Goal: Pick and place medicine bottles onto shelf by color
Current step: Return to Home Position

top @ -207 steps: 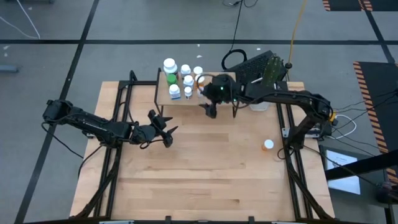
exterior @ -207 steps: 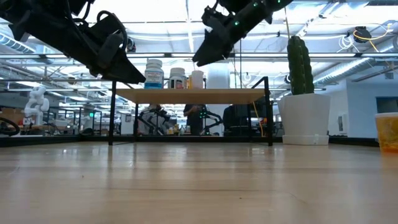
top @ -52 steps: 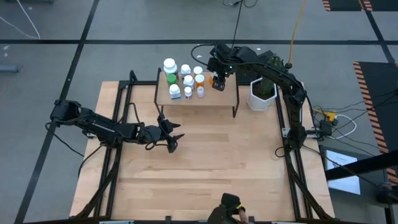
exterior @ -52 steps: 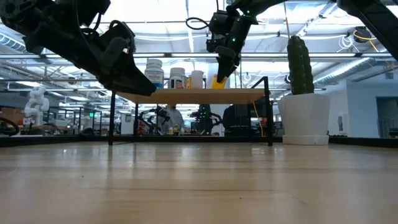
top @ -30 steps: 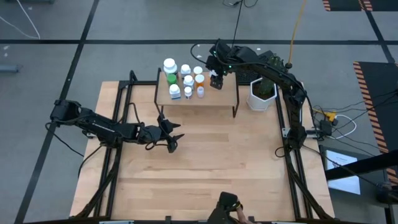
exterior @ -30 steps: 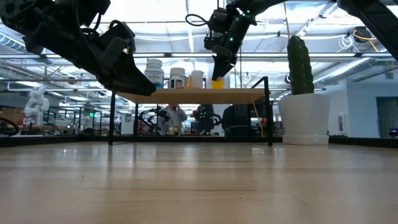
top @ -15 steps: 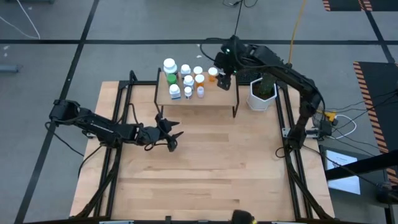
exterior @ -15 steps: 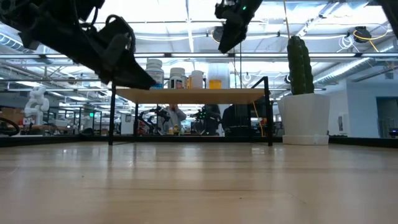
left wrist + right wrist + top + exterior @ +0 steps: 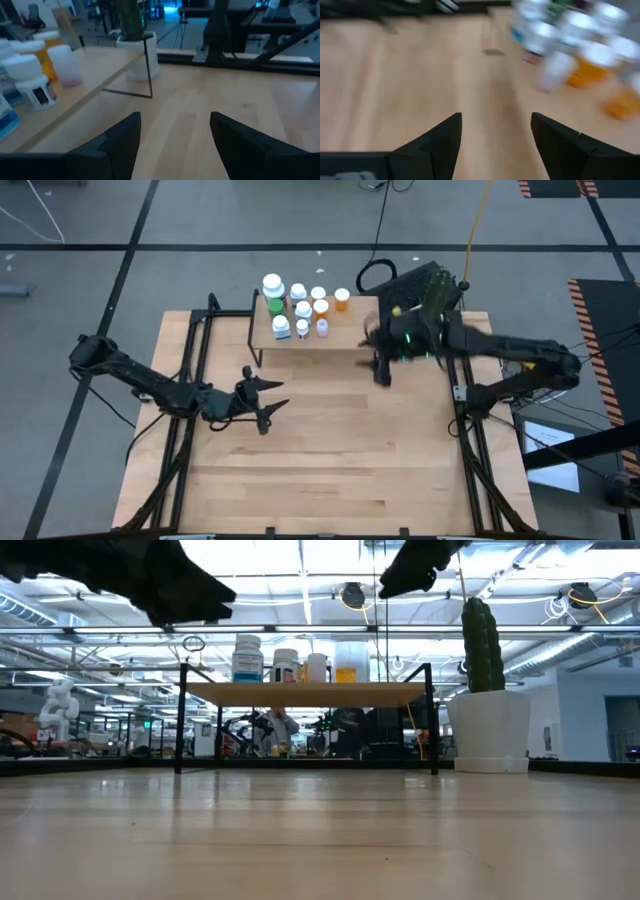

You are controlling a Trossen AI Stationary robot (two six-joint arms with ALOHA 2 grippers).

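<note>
The shelf (image 9: 345, 335) stands at the table's far middle on thin black legs. Several medicine bottles stand upright on it in a cluster (image 9: 298, 308). An orange white-capped bottle (image 9: 342, 299) is the rightmost, and also shows in the low view (image 9: 345, 668). My right gripper (image 9: 380, 372) is open and empty, above the table just near-right of the shelf; its wrist view (image 9: 495, 140) shows the bottles (image 9: 585, 55) ahead. My left gripper (image 9: 266, 400) is open and empty over the table, left of centre and nearer than the shelf; its wrist view (image 9: 175, 140) shows the shelf's side (image 9: 75, 95).
A white pot with a cactus (image 9: 490, 725) stands right of the shelf at the table's far right. Black frame rails (image 9: 190, 380) run along the table's left and right sides. Bare tabletop (image 9: 340, 460) fills the near half.
My right gripper has let go of the orange bottle, which now stands on the shelf right of the others. It has risen and swung off the shelf toward the table's near-right. My left gripper has risen a little.
</note>
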